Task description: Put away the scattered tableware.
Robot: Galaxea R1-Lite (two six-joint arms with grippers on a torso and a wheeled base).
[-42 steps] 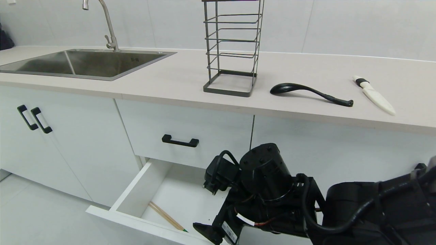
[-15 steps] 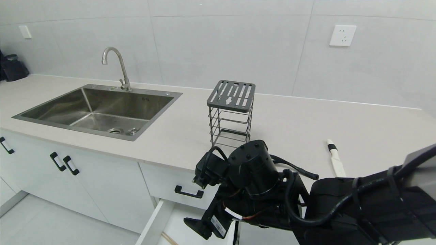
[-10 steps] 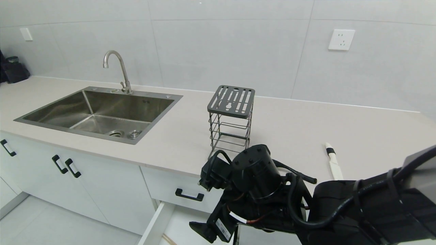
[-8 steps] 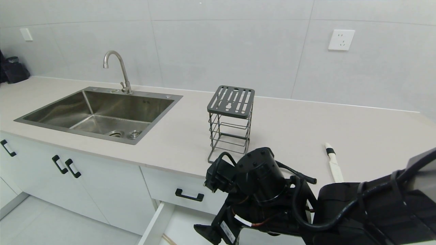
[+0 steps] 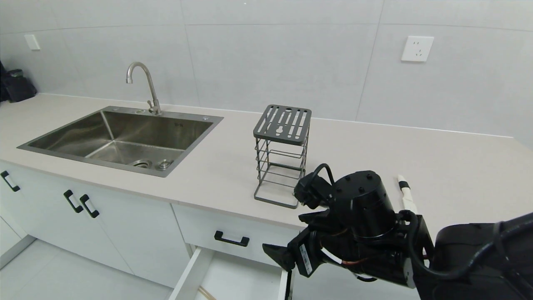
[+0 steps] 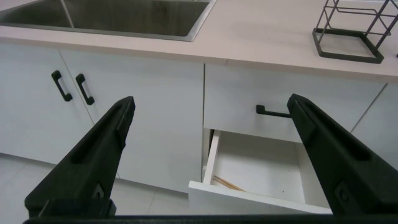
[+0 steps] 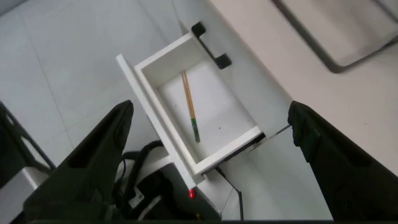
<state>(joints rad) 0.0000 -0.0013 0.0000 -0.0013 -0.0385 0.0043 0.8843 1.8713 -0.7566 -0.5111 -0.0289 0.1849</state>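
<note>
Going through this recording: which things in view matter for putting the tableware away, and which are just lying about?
For the job:
knife on the counter
chopsticks in the open drawer
wire rack, probably

Just there:
sink
tap
wall socket
</note>
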